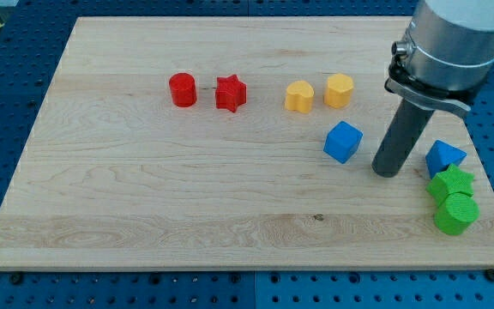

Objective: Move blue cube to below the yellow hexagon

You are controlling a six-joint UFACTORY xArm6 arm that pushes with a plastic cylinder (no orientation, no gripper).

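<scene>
The blue cube (343,142) lies on the wooden board, right of centre. The yellow hexagon (339,90) sits just above it toward the view's top, with a small gap between them. My tip (387,170) rests on the board a short way to the right of the blue cube and slightly lower, not touching it. The dark rod rises from it to the grey arm at the view's top right.
A yellow heart (298,96) sits left of the hexagon. A red cylinder (183,89) and a red star (230,93) lie further left. A blue triangular block (444,158), a green star (451,184) and a green cylinder (456,214) cluster at the board's right edge (487,172).
</scene>
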